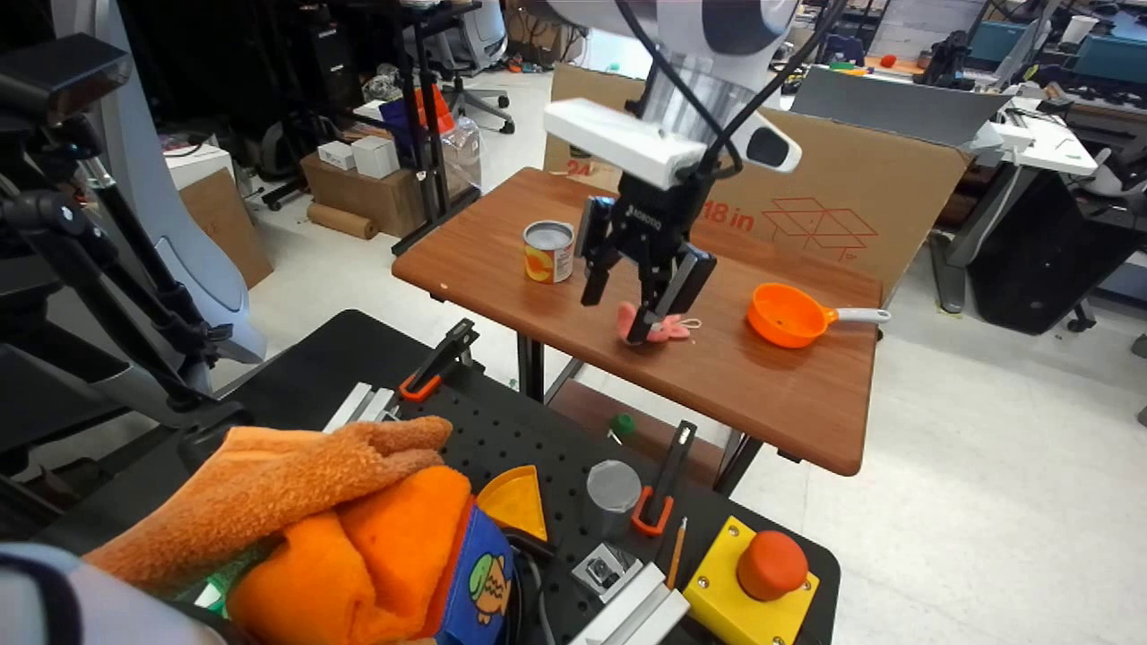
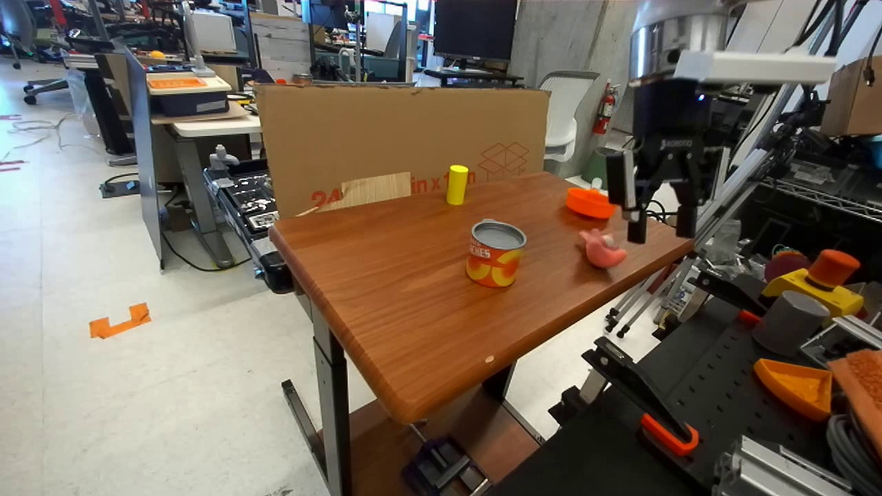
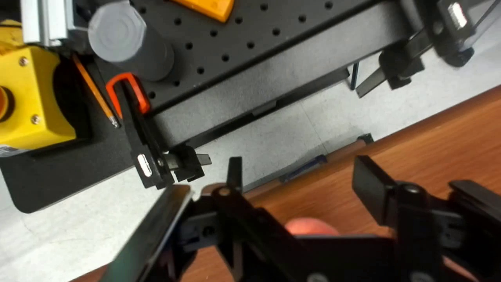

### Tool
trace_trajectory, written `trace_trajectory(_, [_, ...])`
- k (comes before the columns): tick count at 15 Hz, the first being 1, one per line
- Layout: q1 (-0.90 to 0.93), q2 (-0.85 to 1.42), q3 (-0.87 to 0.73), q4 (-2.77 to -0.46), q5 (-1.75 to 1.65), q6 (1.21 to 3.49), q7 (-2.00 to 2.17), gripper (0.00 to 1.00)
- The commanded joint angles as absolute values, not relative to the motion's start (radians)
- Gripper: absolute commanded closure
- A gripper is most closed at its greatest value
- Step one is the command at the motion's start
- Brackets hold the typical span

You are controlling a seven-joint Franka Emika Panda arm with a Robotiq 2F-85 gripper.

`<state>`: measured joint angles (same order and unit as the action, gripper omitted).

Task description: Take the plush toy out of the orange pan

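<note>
Hovering over table [image 1: 484,242], claw [image 2: 661,225] spread wide, nothing gripped. Plush toy [image 2: 602,252] lies below, on table, outside orange pan [image 1: 785,321] and apart from it, long axis running roughly panward. Task looks done; next move likely straight up and away, no grasp needed.

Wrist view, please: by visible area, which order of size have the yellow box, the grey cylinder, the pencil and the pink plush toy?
1. Yellow box, though the picture's left edge cuts it.
2. Grey cylinder.
3. Pencil and plush toy, not ranked: the gripper hides part of the toy.
</note>
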<state>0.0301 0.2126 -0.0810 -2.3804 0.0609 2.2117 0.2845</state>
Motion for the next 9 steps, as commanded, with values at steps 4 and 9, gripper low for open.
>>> trace_trajectory(4, [-0.039,-0.206,-0.089,-2.552,0.104,2.023,0.046,0.00])
trace_trajectory(9, [-0.048,-0.203,-0.078,-2.544,0.099,2.027,0.067,0.00])
